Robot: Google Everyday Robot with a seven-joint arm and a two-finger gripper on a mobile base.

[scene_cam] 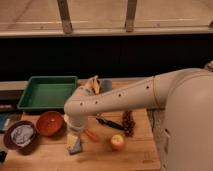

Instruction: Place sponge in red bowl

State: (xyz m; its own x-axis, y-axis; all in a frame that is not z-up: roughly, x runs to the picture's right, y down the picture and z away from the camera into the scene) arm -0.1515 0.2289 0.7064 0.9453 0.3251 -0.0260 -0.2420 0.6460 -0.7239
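In the camera view the gripper (73, 140) points down over the wooden table (137, 152), jaws spread apart, its yellowish tip above the blue-grey sponge (76, 149). The sponge lies on the table just right of the red bowl (49, 123), outside it.

You have one view only: set high on near side, facing down and forward across table (47, 156), fairly close. Arm (115, 97) crosses middle; gripper (73, 141) near-left, low over table.
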